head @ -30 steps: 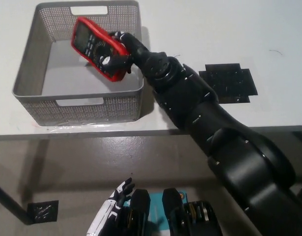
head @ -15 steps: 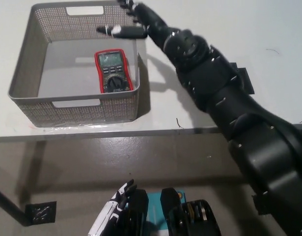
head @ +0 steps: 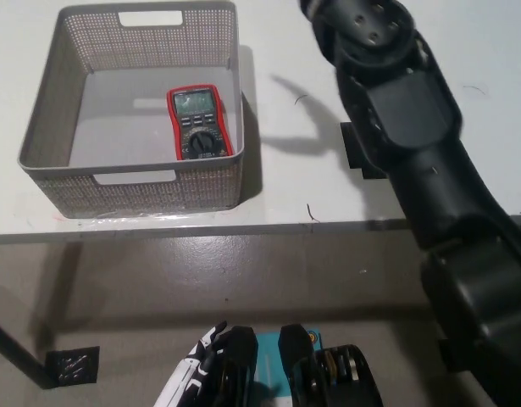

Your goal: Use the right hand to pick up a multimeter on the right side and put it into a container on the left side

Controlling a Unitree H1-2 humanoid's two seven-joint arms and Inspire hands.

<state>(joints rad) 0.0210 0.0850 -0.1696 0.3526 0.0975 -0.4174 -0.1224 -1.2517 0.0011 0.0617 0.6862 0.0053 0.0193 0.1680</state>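
Lying face up in the basket [head: 48, 136] at the counter's [head: 285, 199] ten o'clock, the multimeter [head: 199, 122] is sitting against the right wall, so your placing looks done. You are seeing only the black right arm [head: 412, 144]; its robot hand is out of frame. The left robot hand [head: 191, 378] is resting at six o'clock; I cannot tell its grip.

Even bright overhead light, soft arm shadow on table [head: 158, 25], slightly blurry.

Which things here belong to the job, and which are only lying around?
Job: multimeter, lying in the mesh container; black right arm, its hand out of view.
Lying around: black patch on the table; white left hand, resting low.
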